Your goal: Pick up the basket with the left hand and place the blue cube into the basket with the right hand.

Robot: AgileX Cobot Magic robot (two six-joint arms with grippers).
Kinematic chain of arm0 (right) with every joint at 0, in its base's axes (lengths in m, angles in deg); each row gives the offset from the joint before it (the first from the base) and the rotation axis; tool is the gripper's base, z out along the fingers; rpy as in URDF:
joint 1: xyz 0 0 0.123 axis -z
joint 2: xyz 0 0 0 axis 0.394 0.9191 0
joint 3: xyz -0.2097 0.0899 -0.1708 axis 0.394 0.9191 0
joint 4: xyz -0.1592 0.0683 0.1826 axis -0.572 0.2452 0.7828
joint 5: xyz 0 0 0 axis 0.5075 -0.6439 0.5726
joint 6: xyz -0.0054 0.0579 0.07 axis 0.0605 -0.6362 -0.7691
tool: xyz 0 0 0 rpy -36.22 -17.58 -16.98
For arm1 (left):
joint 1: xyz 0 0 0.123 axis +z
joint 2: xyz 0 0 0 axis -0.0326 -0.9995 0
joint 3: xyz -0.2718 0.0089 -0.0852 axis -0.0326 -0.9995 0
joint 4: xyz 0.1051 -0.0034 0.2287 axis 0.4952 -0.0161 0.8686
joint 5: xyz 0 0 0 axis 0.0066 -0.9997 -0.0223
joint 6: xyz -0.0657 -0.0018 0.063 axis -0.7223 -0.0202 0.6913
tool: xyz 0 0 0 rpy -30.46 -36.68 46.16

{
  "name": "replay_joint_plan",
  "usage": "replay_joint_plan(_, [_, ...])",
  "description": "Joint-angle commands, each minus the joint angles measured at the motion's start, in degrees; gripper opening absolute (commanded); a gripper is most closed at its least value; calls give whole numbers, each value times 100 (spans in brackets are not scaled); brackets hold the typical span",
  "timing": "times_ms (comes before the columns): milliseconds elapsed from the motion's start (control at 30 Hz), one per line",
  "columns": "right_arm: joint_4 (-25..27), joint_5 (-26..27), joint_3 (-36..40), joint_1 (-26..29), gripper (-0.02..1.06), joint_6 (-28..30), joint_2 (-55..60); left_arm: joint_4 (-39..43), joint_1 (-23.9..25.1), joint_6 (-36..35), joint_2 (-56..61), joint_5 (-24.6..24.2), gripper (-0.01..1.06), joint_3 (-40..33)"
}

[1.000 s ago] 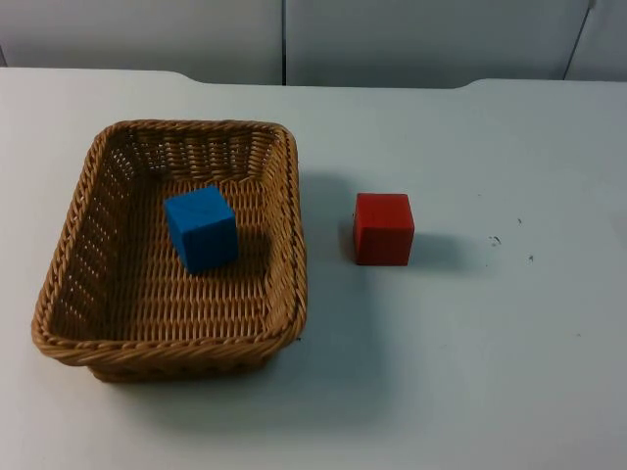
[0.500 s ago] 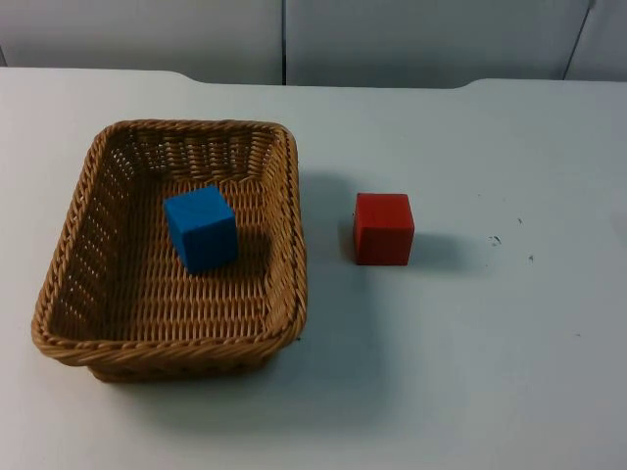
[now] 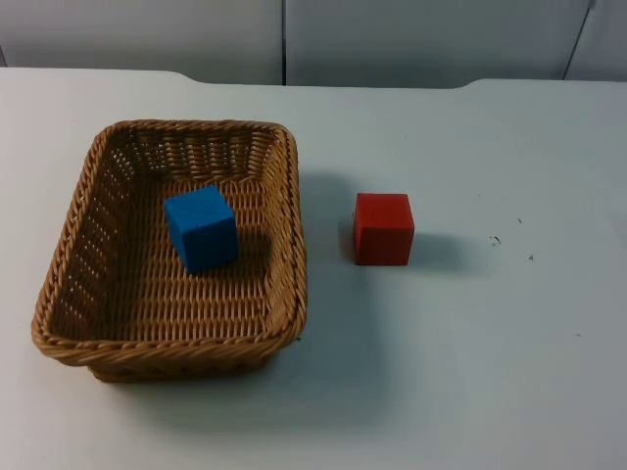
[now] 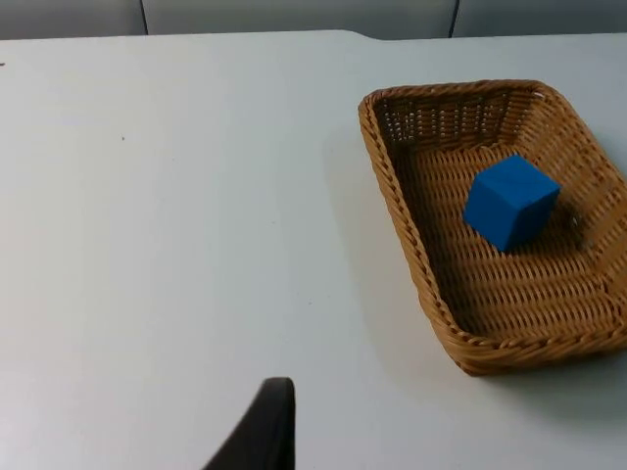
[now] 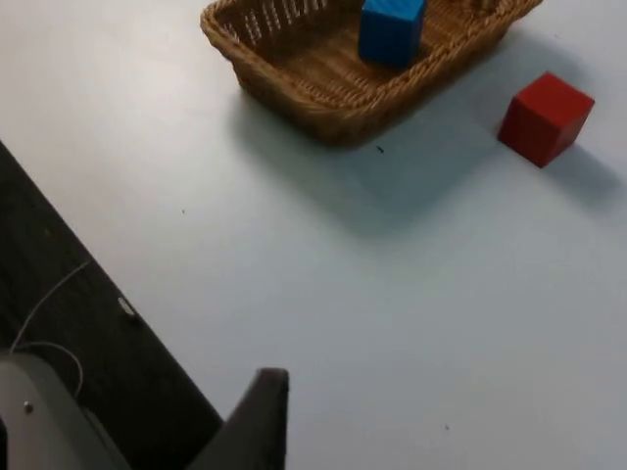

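From the top I see the woven basket (image 3: pixel 168 250) resting on the white table (image 3: pixel 470 372), with the blue cube (image 3: pixel 201 228) on its floor and a red cube (image 3: pixel 383 228) just beside its right wall. My left wrist camera looks at the basket from well back, one black fingertip (image 4: pixel 260 431) high over bare table. The right wrist one adds the table's dark front edge (image 5: pixel 88 362). I cannot tell either gripper's state.
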Motion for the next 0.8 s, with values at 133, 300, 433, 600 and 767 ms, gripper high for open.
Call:
replay_joint_plan(133, [-147, 112, 137, -11, 104, -186, -25, -3, -28, -20, 25, 70, 97, -13])
replay_joint_plan(300, [-146, 112, 137, -11, 104, -199, -25, -3, -28, -20, 25, 70, 97, -13])
replay_joint_plan(433, [-71, 122, 137, -11, 104, -298, -25, -3, -28, -20, 25, 70, 97, -13])
replay_joint_plan(600, [-106, 122, 137, -11, 104, -385, -25, -3, -28, -20, 25, 70, 97, -13])
replay_joint_plan(767, [-106, 110, 137, -11, 104, -438, -25, -3, -28, -20, 25, 70, 97, -13])
